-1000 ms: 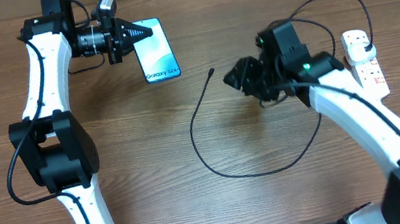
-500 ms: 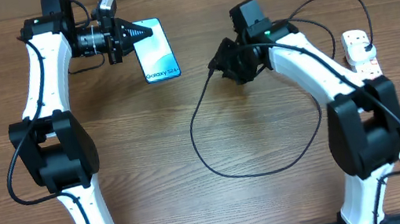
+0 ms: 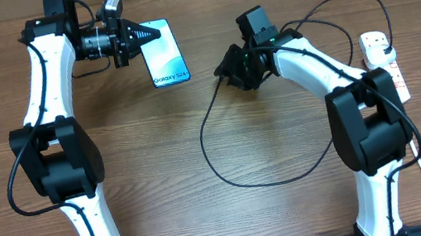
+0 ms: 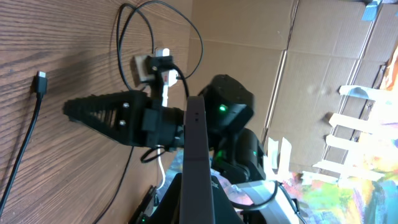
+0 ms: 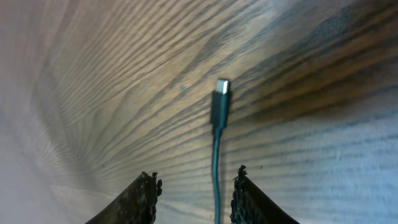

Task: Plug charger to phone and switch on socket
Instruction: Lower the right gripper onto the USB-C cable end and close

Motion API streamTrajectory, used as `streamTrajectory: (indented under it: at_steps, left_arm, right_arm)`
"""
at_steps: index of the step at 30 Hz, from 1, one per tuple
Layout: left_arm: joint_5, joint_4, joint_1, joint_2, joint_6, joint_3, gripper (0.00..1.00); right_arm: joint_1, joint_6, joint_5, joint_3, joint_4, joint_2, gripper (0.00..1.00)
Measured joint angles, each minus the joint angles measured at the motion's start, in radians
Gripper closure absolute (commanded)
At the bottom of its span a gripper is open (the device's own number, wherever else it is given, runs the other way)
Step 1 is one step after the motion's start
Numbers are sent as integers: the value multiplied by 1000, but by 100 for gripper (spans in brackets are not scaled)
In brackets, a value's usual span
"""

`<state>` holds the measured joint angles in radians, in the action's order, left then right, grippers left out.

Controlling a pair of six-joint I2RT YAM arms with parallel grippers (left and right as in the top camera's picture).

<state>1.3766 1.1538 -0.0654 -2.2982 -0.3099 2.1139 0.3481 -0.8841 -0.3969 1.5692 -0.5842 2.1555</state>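
The left claw (image 3: 145,36) clamps the slim blue-screened phone (image 3: 168,57) at eleven o'clock, so the open, empty right claw (image 5: 194,177) straddling the thin black charger cable (image 5: 216,165) should pinch squarely behind its small connector tip (image 5: 221,87).

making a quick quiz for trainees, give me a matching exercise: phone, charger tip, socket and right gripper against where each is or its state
1 phone
2 charger tip
3 socket
4 right gripper

a white, at the far right of the table
b open, hovering at the charger tip
c lying loose on the table, plugged into nothing
d light-blue screen, at the left gripper

Pairs: 1-d, 2-c, 3-a, 4-b
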Motion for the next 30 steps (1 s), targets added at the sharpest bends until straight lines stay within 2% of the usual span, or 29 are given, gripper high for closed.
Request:
streamTrajectory:
  at_steps: [23,27,30]
  left_arm:
    - [0,0,0,0,0,0,96]
    - [0,0,0,0,0,0,96]
    - [0,0,0,0,0,0,95]
  right_arm:
    - [28,-11,6,2,89,76,60]
    - [37,-13,12,2,92,77,61]
    - [44,-12,16,5,87,80,66]
